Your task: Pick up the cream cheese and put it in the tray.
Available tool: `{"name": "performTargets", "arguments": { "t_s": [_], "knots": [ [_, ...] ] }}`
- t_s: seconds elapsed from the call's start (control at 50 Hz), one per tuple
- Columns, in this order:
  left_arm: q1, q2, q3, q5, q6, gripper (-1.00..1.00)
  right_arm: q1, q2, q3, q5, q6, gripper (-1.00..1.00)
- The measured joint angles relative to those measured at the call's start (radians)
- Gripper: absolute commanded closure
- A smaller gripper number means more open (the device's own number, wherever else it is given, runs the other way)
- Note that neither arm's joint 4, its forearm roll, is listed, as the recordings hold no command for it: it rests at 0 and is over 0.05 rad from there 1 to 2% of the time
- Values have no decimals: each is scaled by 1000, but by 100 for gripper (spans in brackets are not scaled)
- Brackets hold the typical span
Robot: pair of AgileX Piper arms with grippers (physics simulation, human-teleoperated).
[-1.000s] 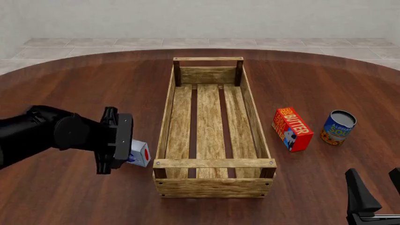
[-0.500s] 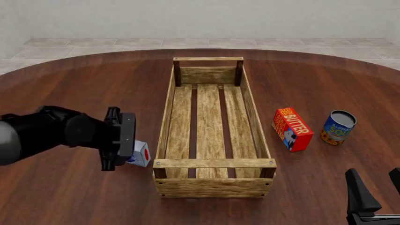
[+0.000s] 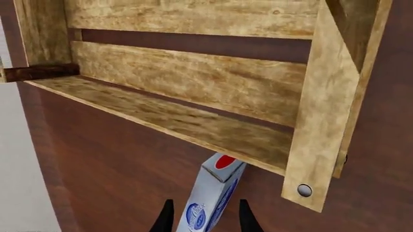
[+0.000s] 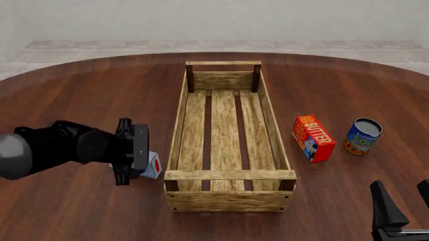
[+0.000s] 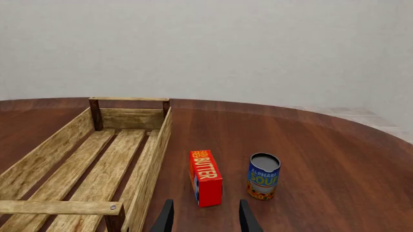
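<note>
The left arm reaches in from the left, its wrist turned so the left gripper (image 4: pixel 146 165) points sideways toward the right, fingers (image 3: pixel 165 220) open around the cream cheese (image 4: pixel 152 165), whose red-dotted end juts past the tips. The right gripper (image 4: pixel 402 208) rests low at the near right, fingers (image 5: pixel 164 218) spread apart, holding nothing.

We see the left gripper (image 4: pixel 142 166) open around the cream cheese (image 4: pixel 152 165), its red-dot end facing the tray (image 4: pixel 177 131) and lying just beside the tray's left wall near the front corner. To the right of the tray stand 2 other items, a red butter box (image 4: pixel 313 138) and a blue-and-orange can (image 4: pixel 362 136), near each other on the wooden table (image 4: pixel 87 95). The right gripper (image 4: pixel 404 206) sits at the lower right corner, its 2 dark fingers apart with nothing between them.
</note>
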Motion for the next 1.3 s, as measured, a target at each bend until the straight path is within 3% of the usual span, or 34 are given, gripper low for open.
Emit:
{"name": "performTargets", "arguments": {
  "t_s": [0.38, 0.7, 1.3],
  "knots": [
    [-4, 21, 21, -50, -18, -100, 0, 0, 0, 0, 0, -100],
    [-6, 41, 32, -32, -37, -100, 0, 0, 0, 0, 0, -100],
    [49, 92, 25, -54, -26, -100, 0, 0, 0, 0, 0, -100]
  ]
}}
